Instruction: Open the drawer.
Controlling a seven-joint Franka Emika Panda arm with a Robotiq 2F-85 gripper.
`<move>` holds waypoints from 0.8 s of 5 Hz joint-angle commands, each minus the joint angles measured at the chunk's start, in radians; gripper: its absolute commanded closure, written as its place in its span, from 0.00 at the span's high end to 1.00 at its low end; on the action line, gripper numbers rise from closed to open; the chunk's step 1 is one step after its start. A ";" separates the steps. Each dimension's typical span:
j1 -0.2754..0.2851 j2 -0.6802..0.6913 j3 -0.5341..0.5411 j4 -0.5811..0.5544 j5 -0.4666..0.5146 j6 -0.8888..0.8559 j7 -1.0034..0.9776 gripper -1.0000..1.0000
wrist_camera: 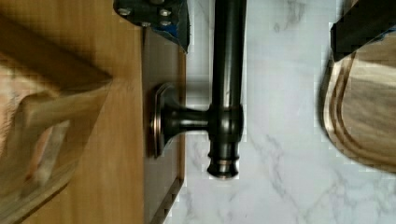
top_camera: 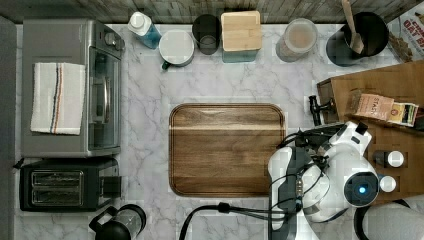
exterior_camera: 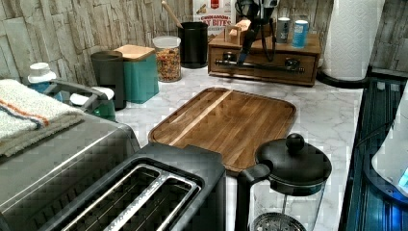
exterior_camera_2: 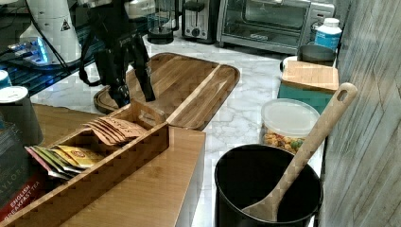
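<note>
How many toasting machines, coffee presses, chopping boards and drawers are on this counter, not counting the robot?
Toasting machines: 2, the toaster oven and the toaster
Coffee presses: 1, the coffee press
Chopping boards: 1, the chopping board
Drawers: 1, the drawer
Total: 5

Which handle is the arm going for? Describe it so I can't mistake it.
Find the wooden cabinet at the far end of the marble counter in the left view, past the cutting board. Across its front runs the drawer. Its long dark metal bar handle stands on round posts, the only bar there; the open gripper is above it.
</note>
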 commanded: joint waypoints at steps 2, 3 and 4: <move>0.072 0.027 -0.078 0.007 -0.130 -0.136 0.147 1.00; 0.069 0.092 -0.073 0.144 -0.160 -0.357 0.123 1.00; 0.035 0.137 -0.027 0.158 -0.092 -0.338 -0.020 1.00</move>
